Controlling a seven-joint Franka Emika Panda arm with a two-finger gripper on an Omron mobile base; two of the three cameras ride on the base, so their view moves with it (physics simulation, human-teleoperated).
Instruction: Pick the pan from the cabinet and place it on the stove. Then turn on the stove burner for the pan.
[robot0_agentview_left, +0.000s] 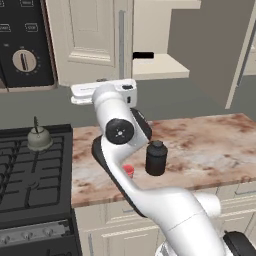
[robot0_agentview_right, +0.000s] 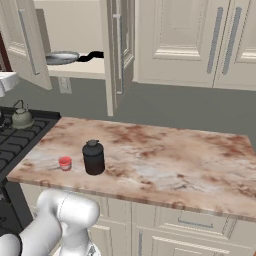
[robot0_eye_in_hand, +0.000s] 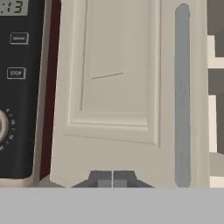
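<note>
Nearest the cameras rose the arm (robot0_agentview_left: 150, 195), bent up over the counter (robot0_agentview_right: 175, 165) so its hand faced the wall units. Behind it the cabinet (robot0_agentview_right: 75, 45) stood with both doors swung open, which left the shelf reachable; the left door (robot0_eye_in_hand: 118, 87) and its grey bar handle (robot0_eye_in_hand: 182, 96) filled much of the hand view, so the hand seemed aimed at the door face rather than into the opening. At the left sat the stove (robot0_agentview_left: 30, 175), its grates bare save for a small kettle (robot0_agentview_left: 39, 137) at the back, leaving front burners free for the pan. That pan (robot0_agentview_right: 62, 57) lay flat on the shelf, black handle pointing right toward the middle, untouched and well apart from the hand. On the counter stood a dark jar (robot0_agentview_right: 93, 157) and, just beside it, a small red cup (robot0_agentview_right: 65, 163), both clear of the path to the stove. Smallest, the gripper (robot0_eye_in_hand: 112, 178) had its tips pressed together, holding nothing; I judged it would need to open before any grasp.
</note>
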